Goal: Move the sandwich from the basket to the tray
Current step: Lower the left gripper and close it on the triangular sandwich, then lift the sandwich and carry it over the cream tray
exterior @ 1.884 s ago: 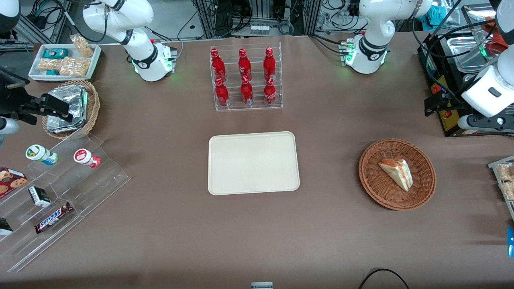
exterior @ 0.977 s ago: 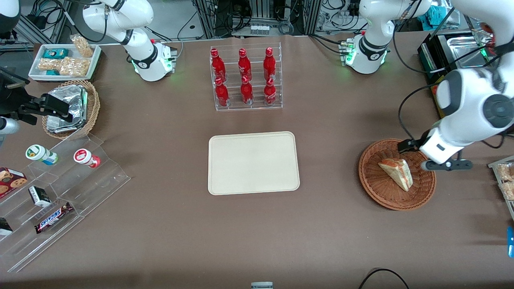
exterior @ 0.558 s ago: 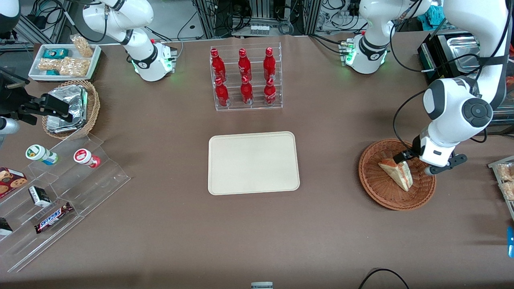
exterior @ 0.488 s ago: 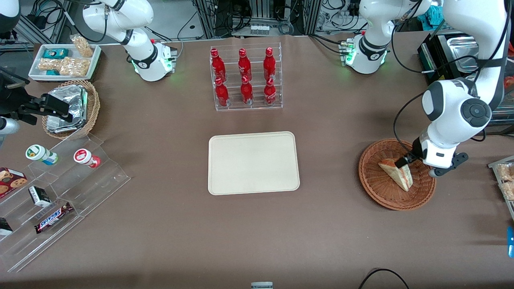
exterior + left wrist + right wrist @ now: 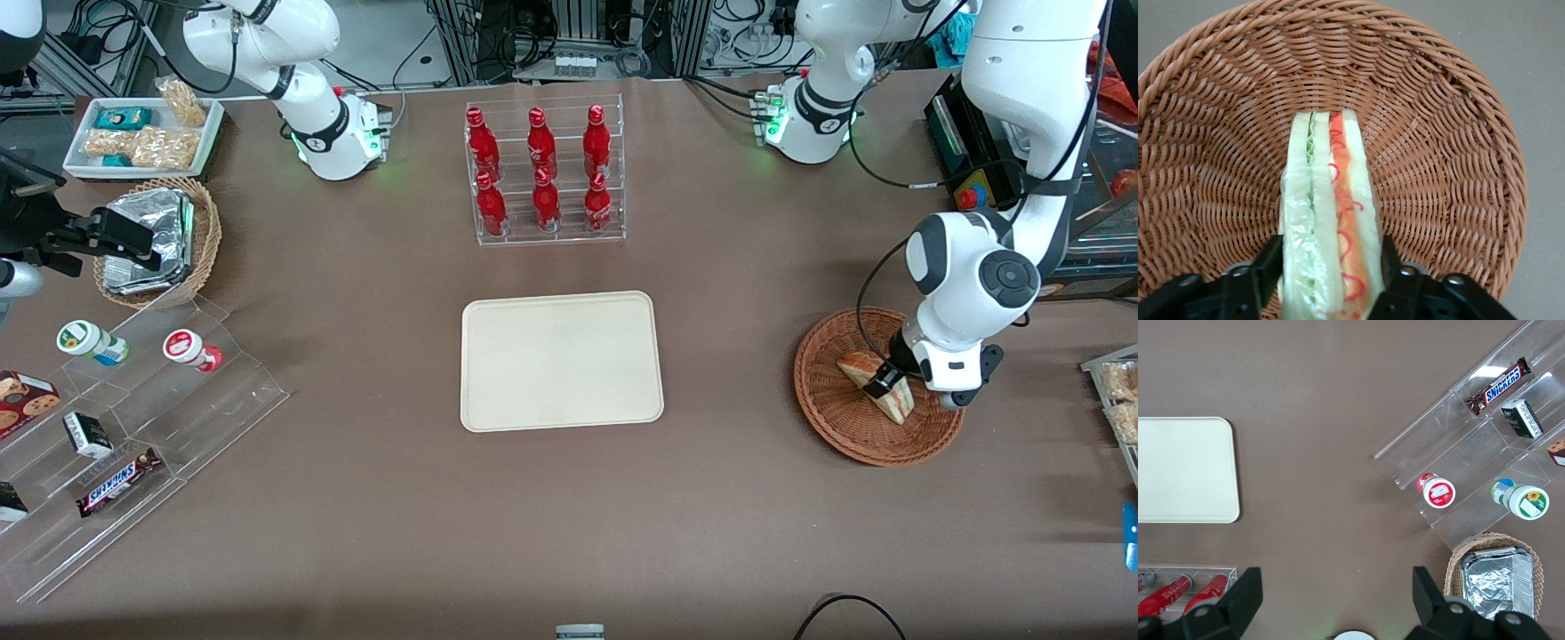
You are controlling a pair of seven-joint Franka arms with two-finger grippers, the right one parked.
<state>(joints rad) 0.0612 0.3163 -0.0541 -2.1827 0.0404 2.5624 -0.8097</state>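
From the front, the working arm is bent down over the basket (image 5: 878, 388) at its own end of the desk (image 5: 729, 267), and the gripper (image 5: 887, 380) is right down on the sandwich (image 5: 878, 386), which lies inside the basket with its striped edge toward the camera. One dark finger (image 5: 880, 381) shows against the bread; from here I cannot tell how far apart the jaws stand. The tray (image 5: 561, 361) sits mid-desk, well apart from the basket, with a clear rack of red bottles (image 5: 540, 172) farther from the camera than it. On to the left wrist view: the sandwich (image 5: 1329, 220) stands on edge in the basket (image 5: 1451, 133), green and red filling stripes facing the lens, and the gripper (image 5: 1330, 267) straddles it, a finger (image 5: 1269, 261) on each bread face, the jaws drawn in to the wedge's width and seemingly touching the wrap. The sandwich rests on the wicker. The right wrist view shows the tray (image 5: 1185, 470) on the brown desk (image 5: 1325, 407), and toward the parked arm's end a clear stepped stand with a Snickers bar (image 5: 1497, 385).
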